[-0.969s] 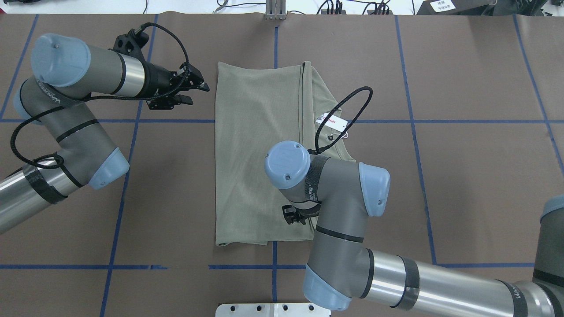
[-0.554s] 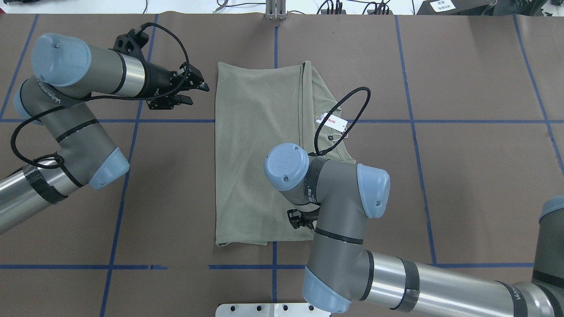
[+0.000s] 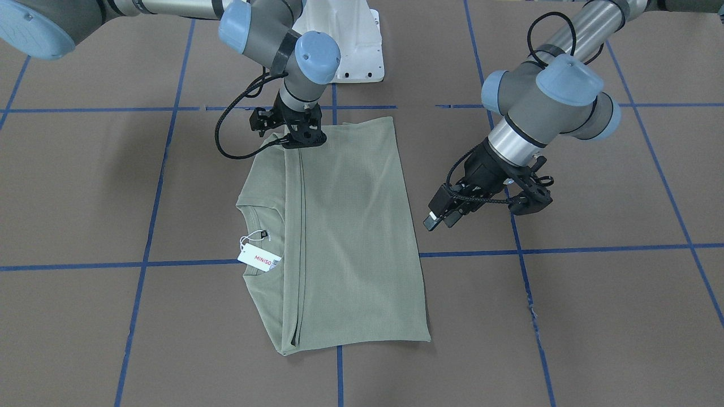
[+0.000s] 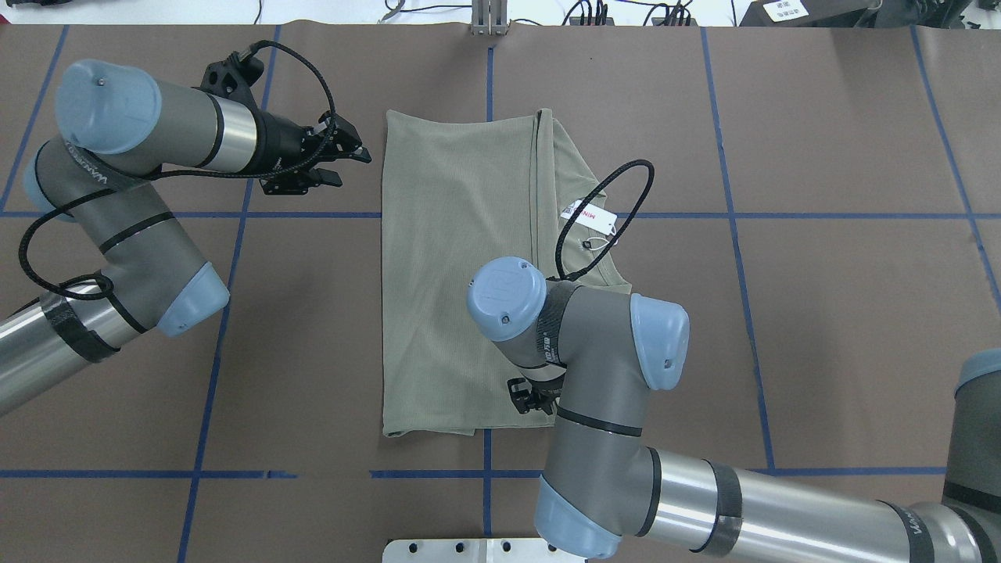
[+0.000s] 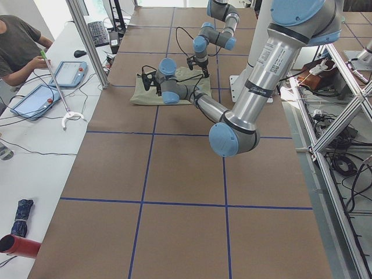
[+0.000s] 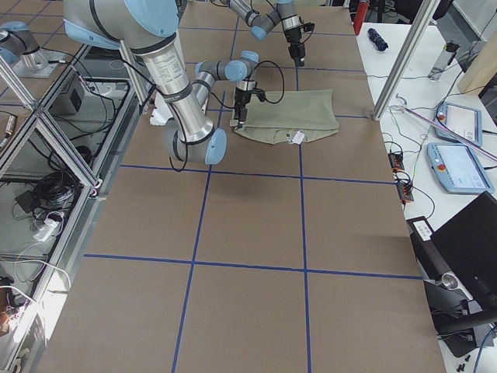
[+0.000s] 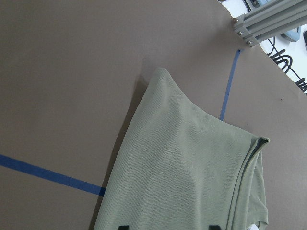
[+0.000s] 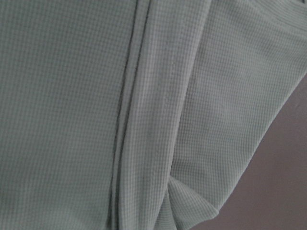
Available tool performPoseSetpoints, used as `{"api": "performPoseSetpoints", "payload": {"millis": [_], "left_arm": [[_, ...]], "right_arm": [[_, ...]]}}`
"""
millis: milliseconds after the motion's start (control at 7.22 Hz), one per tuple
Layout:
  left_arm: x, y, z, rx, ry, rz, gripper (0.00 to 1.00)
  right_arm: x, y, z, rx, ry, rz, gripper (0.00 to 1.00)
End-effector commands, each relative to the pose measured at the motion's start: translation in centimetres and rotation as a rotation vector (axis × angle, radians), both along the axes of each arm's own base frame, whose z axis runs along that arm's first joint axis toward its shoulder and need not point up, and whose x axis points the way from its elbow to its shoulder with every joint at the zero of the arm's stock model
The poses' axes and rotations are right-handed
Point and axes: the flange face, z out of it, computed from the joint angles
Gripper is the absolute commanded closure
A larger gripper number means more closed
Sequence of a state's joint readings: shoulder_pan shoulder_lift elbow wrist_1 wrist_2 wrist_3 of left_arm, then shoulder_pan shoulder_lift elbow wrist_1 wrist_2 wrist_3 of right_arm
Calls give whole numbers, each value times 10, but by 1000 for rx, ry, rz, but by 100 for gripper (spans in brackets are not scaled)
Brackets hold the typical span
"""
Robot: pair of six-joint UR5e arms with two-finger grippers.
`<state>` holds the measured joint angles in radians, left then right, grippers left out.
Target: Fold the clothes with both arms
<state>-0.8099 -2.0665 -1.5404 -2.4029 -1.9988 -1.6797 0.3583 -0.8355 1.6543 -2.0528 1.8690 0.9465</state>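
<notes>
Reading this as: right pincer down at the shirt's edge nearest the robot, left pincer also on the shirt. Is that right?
Not quite. The right pincer is down at the edge of the shirt nearest the robot, but the left pincer is not on the shirt: the overhead exterior view shows it off the cloth, beside the far left corner, over the brown table.

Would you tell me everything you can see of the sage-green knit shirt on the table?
The sage-green ribbed knit shirt lies flat on the brown table, folded into a rectangle with a folded edge running across it. Its collar points to the robot's right, a white MINISO hang tag at it. The right gripper is down on its edge nearest the robot; grip unclear. The open left gripper hangs beside it, apart.
</notes>
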Motion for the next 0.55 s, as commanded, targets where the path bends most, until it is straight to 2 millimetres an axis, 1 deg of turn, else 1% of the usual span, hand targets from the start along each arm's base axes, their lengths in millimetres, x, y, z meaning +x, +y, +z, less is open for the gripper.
{"api": "performPoseSetpoints", "payload": {"millis": [0, 138, 277, 415], "left_arm": [[0, 0, 0, 0, 0, 0, 37], [0, 0, 0, -1, 1, 0, 37], [0, 0, -1, 1, 1, 0, 37], [0, 0, 0, -1, 1, 0, 37]], "right_arm": [[-1, 2, 6, -6, 8, -5, 0], [6, -2, 20, -2, 21, -22, 0], [26, -17, 41, 6, 36, -33, 0], [57, -33, 61, 19, 43, -44, 0]]}}
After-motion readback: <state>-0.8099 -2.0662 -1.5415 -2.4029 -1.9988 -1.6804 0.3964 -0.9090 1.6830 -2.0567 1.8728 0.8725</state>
